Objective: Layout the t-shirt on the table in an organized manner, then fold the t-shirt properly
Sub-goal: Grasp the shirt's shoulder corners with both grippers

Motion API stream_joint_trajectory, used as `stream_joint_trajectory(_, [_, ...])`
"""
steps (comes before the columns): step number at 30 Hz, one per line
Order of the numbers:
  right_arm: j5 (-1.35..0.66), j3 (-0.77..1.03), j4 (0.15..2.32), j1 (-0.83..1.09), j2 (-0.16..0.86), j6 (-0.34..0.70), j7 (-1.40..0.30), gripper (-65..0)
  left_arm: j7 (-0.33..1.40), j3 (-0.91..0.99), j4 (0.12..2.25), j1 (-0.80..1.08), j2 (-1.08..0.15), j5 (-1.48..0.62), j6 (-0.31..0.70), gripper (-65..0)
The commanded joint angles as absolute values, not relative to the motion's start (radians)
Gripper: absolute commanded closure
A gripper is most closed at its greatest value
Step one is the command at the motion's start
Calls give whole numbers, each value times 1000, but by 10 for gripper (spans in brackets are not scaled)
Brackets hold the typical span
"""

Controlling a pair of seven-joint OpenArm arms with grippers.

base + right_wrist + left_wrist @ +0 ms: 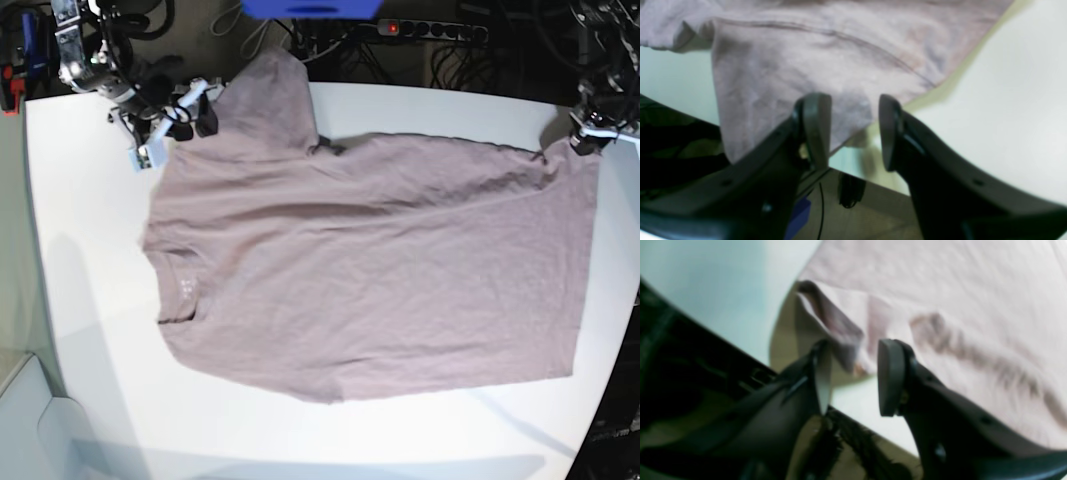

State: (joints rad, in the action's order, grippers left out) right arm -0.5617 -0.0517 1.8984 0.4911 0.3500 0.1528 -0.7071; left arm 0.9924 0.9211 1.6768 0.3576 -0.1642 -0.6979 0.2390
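1. Plainly, starting at the left of the base view: my right gripper (185,112) sits at the far sleeve of the t-shirt (370,270), fingers (815,128) apart with nothing clamped between them; the sleeve hem lies just ahead of the gap in the right wrist view; if I draw back carelessly a pad could snag that hem and drag the sleeve out of line.
2. The t-shirt lies spread on the table (90,300), collar toward the left edge, hem toward the right; the far sleeve reaches to the table's back edge and may hang over it; left so, it could slide off and pull the shoulder with it.
3. At the right, my left gripper (853,376) has its fingers (890,376) parted at the far hem corner; that corner stands curled and bunched between them, whether touching a pad I cannot tell; a curl left there would make the first fold crooked.
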Motion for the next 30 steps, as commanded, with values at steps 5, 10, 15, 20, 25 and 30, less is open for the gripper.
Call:
stream_joint_trajectory(5, [-572, -47, 1917, 512, 352, 156, -687, -263, 981, 929, 1704, 371, -162, -700, 288, -230])
stream_joint_trajectory(10, [-572, -48, 1917, 519, 331, 156, -694, -285, 980, 928, 1672, 367, -166, -700, 292, -230])
stream_joint_trajectory(15, [-570, -48, 1911, 521, 331, 156, -693, -309, 972, 928, 1630, 367, -170, -700, 294, -230])
stream_joint_trajectory(20, [-570, -48, 1882, 519, 331, 156, -693, -309, 970, 928, 1626, 366, -170, -700, 294, -230])
stream_joint_trajectory(25, [-570, -48, 1828, 515, 320, 156, -688, -309, 969, 928, 1626, 366, -170, -699, 294, -230])
stream_joint_trajectory(30, [-570, -50, 1817, 510, 298, 156, -696, -309, 969, 928, 1626, 366, -170, -699, 294, -230])
